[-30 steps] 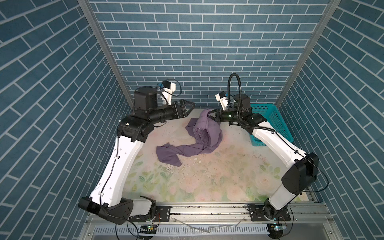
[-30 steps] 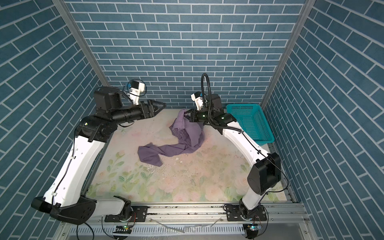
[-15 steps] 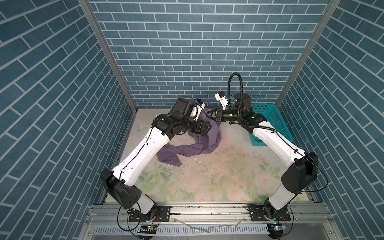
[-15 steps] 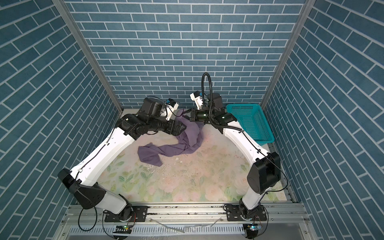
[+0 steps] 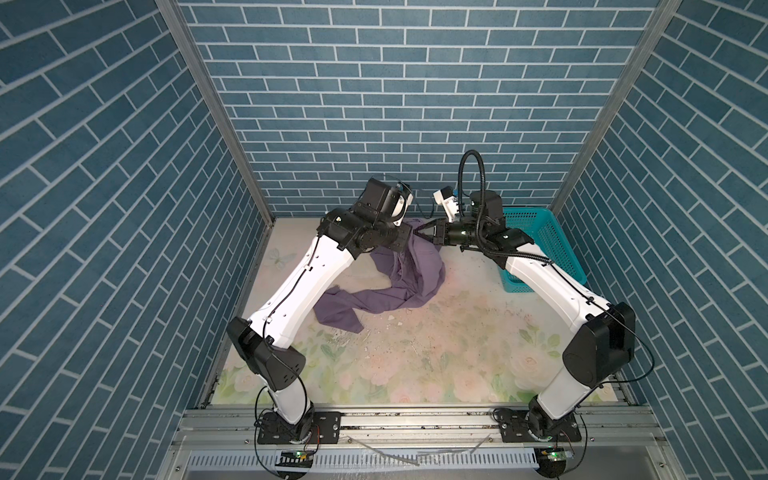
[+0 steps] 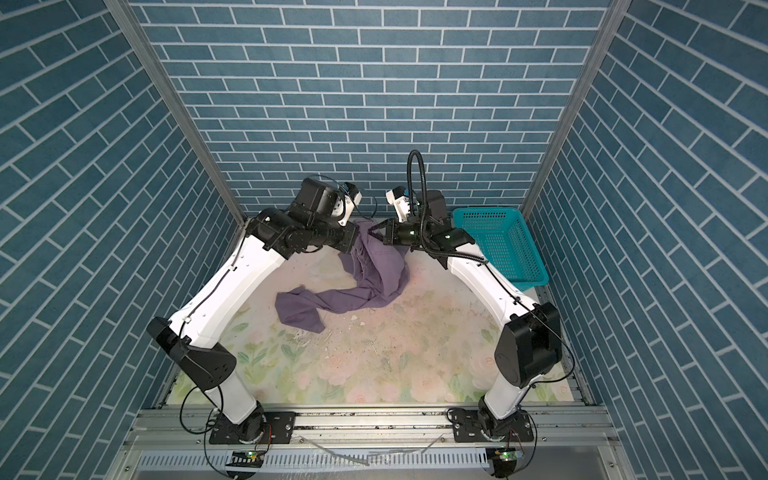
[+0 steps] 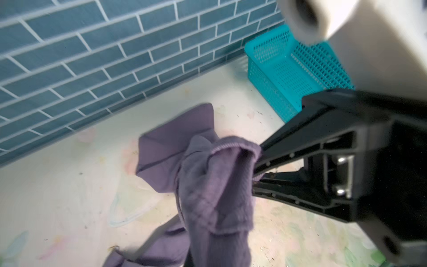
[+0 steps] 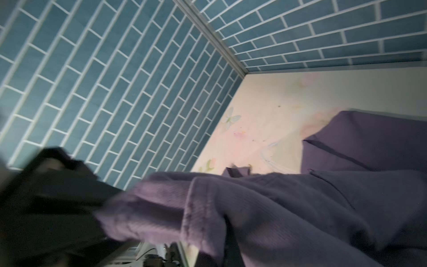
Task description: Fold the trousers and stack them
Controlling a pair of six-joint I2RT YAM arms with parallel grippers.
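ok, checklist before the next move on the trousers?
1. Right gripper on trousers: ok, jaws shut on the waistband.
2. Left gripper holding cloth: ok, shut in it, though blurred.
3. Grips spaced apart: not ok, nearly side by side.
4. Trousers flat: not ok, bunched, one leg trailing on the table.
5. Basket clear of cloth: ok.

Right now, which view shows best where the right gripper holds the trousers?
The left wrist view: the right gripper pinches a ribbed edge of the trousers, close and sharp. In both top views the grip is small and distant. The right wrist view gives only dim, blurred cloth.
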